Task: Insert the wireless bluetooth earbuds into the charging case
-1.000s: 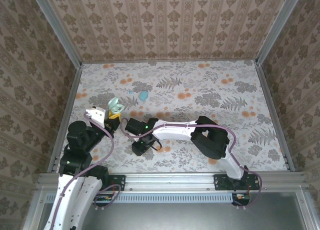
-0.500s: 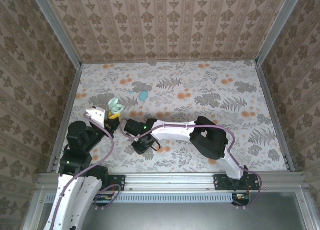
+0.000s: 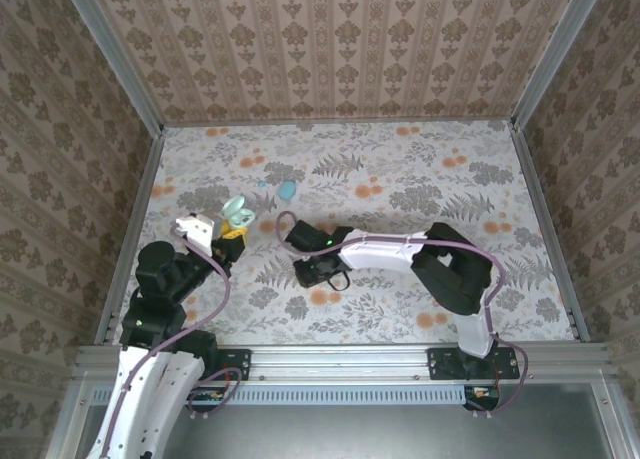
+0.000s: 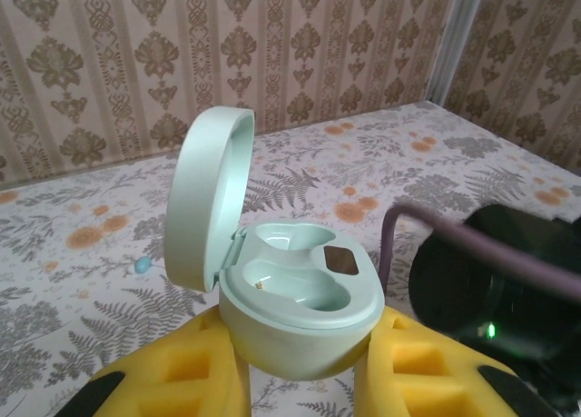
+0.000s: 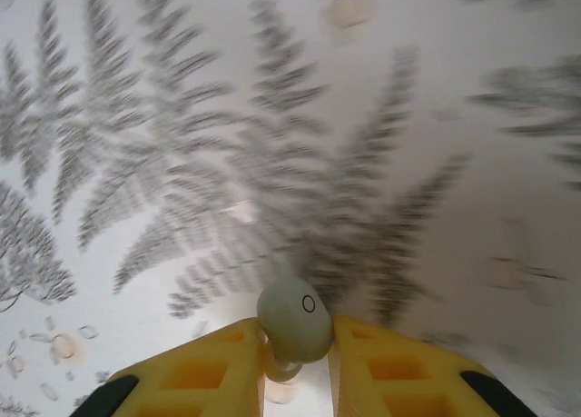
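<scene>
The floral table (image 3: 400, 179) spans the walled cell. The right arm (image 3: 390, 251) reaches in from the right to the table's middle. The left arm (image 3: 160, 279) stands at the near left.

The left gripper (image 4: 300, 353) has its yellow pads clamped on the base of the mint case (image 4: 300, 299), holding it upright above the table at the left. The lid (image 4: 204, 199) is swung open and stands on the case's left side, and the 2 wells face up.

A teal oval (image 3: 287, 190) lies on the table beyond the case, apart from both grippers.

The right gripper (image 5: 295, 340) points down over a grey fern print, its pads closed on 1 pale earbud (image 5: 292, 317), which sticks out past the fingertips, above the cloth. A tiny light-blue bit lies loose on the table, beyond the case and left of its lid in the left wrist view.
</scene>
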